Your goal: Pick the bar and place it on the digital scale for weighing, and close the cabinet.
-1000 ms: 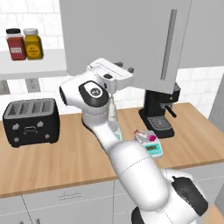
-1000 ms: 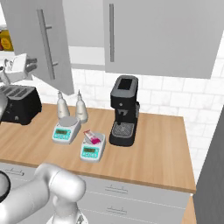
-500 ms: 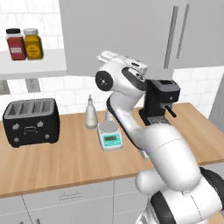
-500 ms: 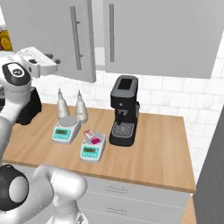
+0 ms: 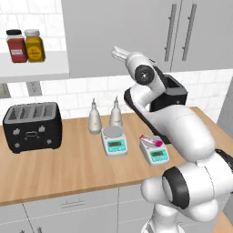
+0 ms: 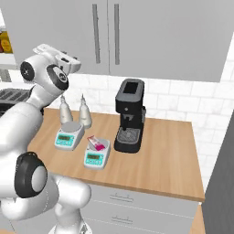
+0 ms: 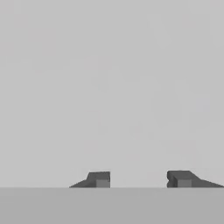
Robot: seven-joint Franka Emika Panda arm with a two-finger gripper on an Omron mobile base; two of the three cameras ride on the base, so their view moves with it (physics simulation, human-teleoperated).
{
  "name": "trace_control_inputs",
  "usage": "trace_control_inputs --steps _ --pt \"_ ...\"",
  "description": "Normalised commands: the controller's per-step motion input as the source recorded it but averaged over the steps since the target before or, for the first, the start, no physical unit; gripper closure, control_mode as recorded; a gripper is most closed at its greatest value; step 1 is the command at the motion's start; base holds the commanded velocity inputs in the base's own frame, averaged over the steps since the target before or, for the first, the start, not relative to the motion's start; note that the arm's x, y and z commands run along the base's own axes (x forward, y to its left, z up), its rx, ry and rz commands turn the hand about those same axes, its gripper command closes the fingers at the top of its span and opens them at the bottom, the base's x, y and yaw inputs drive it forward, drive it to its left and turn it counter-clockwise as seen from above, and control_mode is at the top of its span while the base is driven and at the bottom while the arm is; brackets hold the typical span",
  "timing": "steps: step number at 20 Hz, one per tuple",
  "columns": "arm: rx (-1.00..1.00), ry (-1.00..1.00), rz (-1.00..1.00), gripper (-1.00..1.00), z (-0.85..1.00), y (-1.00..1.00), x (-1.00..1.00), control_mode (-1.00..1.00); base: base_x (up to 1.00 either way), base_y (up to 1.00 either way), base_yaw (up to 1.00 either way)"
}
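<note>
The pink bar [image 5: 151, 141] [image 6: 96, 143] lies on the silver pan of the right-hand digital scale [image 5: 156, 154] [image 6: 96, 155], in front of the coffee machine. My gripper [image 5: 119, 51] [image 6: 57, 55] is raised high against the grey cabinet door [image 5: 113, 32] [image 6: 55, 23]. In the hand view my gripper [image 7: 138, 179] is open, with nothing between the fingertips [image 7: 98, 179], and the flat grey door is right in front of it. The two doors look flush, their silver handles [image 5: 171, 32] [image 6: 96, 34] side by side.
A second scale [image 5: 113, 140] [image 6: 68, 136] stands left of the first, with two small bottles [image 5: 94, 118] [image 6: 65, 109] behind it. A black toaster [image 5: 32, 125] is at the left and a black coffee machine [image 6: 130, 116] at the right. Two jars [image 5: 25, 45] stand on an open white shelf.
The cabinet door has swung from wide open to shut. My arm has swept across with it, from over the toaster side to the door's front.
</note>
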Motion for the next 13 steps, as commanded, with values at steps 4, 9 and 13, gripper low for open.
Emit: trace_control_inputs --steps 4,9,13 --pt "0.08 0.00 0.17 -1.00 -0.17 -0.10 0.56 -1.00 0.00 0.00 0.00" --pt "0.07 0.00 0.13 -1.00 -0.25 -0.37 0.24 -1.00 0.00 0.00 0.00" --pt "0.07 0.01 0.15 -1.00 -0.56 -0.30 0.81 -1.00 0.00 0.00 0.00"
